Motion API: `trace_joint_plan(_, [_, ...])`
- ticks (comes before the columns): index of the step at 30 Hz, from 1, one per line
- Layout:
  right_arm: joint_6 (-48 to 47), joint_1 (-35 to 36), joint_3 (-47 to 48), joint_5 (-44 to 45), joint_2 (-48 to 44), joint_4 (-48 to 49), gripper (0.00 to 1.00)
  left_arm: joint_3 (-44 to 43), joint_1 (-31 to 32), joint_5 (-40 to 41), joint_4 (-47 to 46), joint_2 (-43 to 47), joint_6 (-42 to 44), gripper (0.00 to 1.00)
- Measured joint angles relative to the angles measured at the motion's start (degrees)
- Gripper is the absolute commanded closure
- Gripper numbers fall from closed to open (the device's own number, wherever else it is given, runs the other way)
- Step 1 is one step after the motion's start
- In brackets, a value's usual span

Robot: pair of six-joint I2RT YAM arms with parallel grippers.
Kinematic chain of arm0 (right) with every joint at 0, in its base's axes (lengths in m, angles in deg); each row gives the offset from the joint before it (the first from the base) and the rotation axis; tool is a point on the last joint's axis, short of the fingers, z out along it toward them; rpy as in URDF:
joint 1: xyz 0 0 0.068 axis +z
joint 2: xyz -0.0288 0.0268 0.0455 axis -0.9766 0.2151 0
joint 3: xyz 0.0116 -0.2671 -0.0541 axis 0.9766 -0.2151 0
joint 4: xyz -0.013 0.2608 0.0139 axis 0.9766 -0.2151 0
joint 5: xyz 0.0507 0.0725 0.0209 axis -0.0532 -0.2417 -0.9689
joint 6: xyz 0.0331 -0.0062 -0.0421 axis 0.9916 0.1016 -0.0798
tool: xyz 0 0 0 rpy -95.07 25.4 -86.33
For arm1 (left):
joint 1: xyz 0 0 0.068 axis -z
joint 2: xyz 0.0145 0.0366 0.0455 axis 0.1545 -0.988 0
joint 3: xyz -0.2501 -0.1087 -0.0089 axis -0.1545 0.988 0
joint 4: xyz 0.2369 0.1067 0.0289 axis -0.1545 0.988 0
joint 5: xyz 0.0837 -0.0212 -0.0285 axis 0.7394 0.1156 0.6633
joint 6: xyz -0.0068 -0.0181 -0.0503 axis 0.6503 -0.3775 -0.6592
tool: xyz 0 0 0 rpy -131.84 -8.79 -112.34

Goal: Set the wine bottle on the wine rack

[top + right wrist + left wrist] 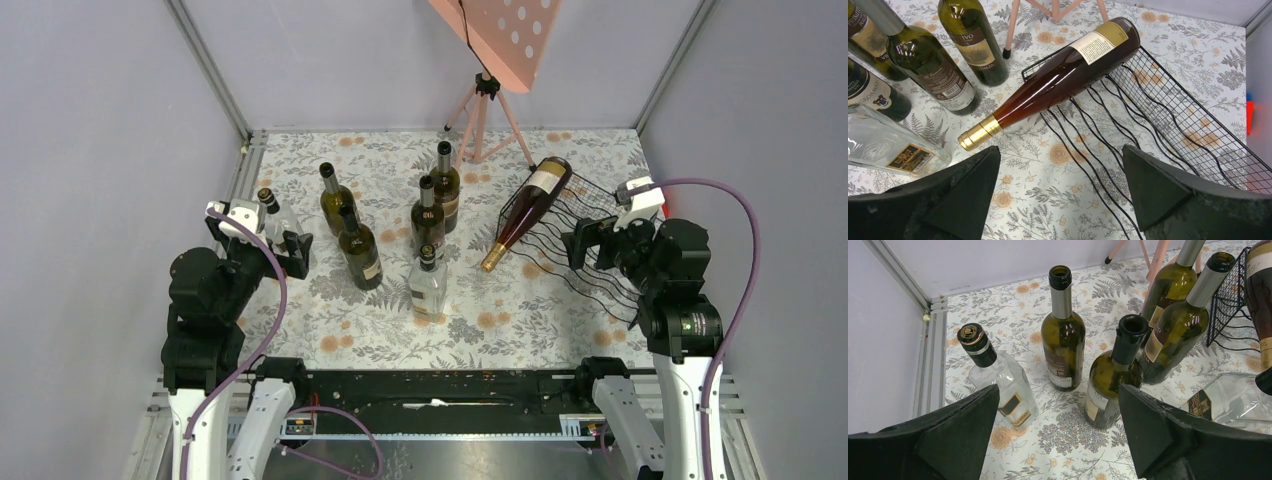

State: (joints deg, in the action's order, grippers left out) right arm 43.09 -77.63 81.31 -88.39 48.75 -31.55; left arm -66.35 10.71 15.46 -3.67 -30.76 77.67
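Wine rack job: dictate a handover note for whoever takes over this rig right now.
Left gripper: open, empty, near the clear capped bottle.
Right gripper: open, empty, by the wine rack.
Done: amber wine bottle lies in the rack's end cradle, gold neck sticking out toward the table.
Left: likely nothing; four green bottles stand unracked, should more be wanted.

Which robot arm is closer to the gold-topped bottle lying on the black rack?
The right. The right gripper hangs open beside the wine rack, where the amber wine bottle lies. The left gripper is far off, past the standing green bottles, next to a clear bottle.
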Motion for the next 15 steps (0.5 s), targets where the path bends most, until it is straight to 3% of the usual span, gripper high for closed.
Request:
trace_joint_plan(10, [-0.8,0.0,-0.2,0.2,0.6,0.0,0.01,-0.6,0.0,-0.2,1.9,-0.2,0.6,0.01])
trace_joint_plan(15, [-3.9,0.0,-0.9,0.0,1.1,-0.5,0.01,-1.9,0.4,-4.8,5.0,-0.2,3.6,0.01])
